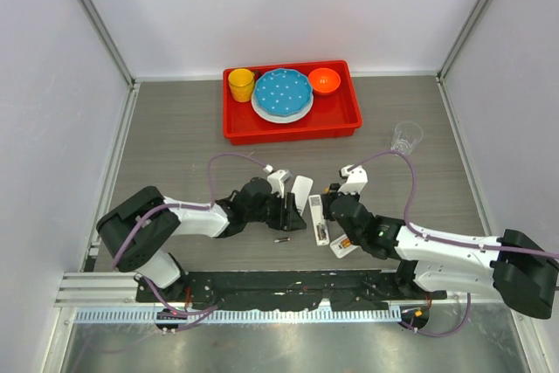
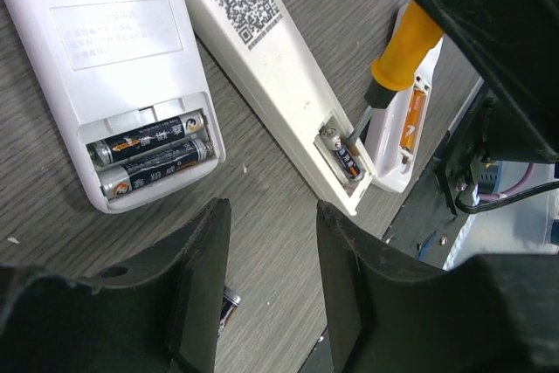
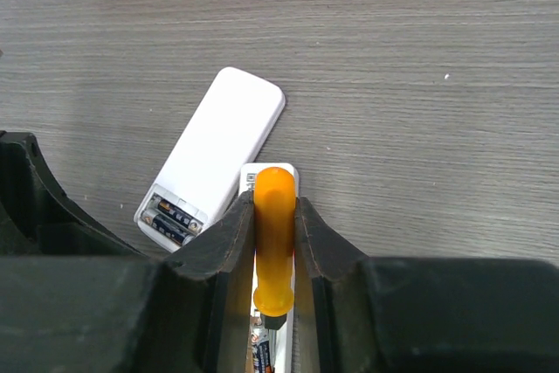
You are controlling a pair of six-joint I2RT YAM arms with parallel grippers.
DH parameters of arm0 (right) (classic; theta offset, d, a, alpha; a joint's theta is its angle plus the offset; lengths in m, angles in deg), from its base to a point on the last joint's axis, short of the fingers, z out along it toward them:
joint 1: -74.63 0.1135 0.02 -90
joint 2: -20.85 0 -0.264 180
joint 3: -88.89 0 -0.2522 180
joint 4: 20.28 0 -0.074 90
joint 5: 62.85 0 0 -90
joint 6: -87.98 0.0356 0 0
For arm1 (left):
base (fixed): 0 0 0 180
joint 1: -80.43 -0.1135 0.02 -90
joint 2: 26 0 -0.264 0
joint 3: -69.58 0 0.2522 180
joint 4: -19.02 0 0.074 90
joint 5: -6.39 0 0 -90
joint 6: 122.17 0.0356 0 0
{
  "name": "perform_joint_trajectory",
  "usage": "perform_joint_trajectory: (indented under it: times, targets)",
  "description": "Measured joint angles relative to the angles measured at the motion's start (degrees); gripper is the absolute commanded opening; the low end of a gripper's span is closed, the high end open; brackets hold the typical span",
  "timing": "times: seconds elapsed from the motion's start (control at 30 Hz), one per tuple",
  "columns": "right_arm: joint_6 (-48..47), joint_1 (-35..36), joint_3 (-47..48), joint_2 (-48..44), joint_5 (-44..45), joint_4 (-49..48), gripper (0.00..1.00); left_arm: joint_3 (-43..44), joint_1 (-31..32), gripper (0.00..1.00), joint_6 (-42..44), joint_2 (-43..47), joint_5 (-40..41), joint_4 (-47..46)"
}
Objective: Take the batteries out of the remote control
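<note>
Bright, even overhead light; shadows beneath the arms (image 1: 196,218) are soft; the metal ledge (image 1: 288,351) shows a dull sheen; in wrist views the dark fingers (image 2: 196,303) blur; the table (image 3: 419,58) grain is crisp.

table (image 1: 175,128): grey | red tray (image 1: 262,134) | clear cup (image 1: 406,137) | white remotes (image 2: 113,58) | loose battery (image 1: 282,239)

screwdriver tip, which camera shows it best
Left wrist: the screwdriver tip sits at the battery in the QR-coded remote. Right wrist shows mostly its orange handle in the right tool; top external, barely anything.
</note>
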Motion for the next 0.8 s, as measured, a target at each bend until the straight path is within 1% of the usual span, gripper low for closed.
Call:
perform_joint_trajectory:
  times: [0.23,0.37,0.6,0.8]
  targets:
    - [0.0,1.8,-0.4,3.6,2.3,-2.2,0.01,0.1,0.0,0.47,-0.2,-0.7,0.0,-0.1]
    - [0.6,2.4,-0.4,6.6,1.9,-3.7,0.01,0.1,0.1,0.47,-0.3,-1.1,0.0,-0.2]
    - [5.7,2.5,-1.0,6.3,-1.0,-4.3,0.02,0.1,0.2,0.46,-0.6,-1.4,0.0,-0.8]
    - [10.0,2.5,-2.6,6.8,0.6,-6.5,0.01,0.0,0.3,0.45,-1.6,-2.0,0.0,-1.9]
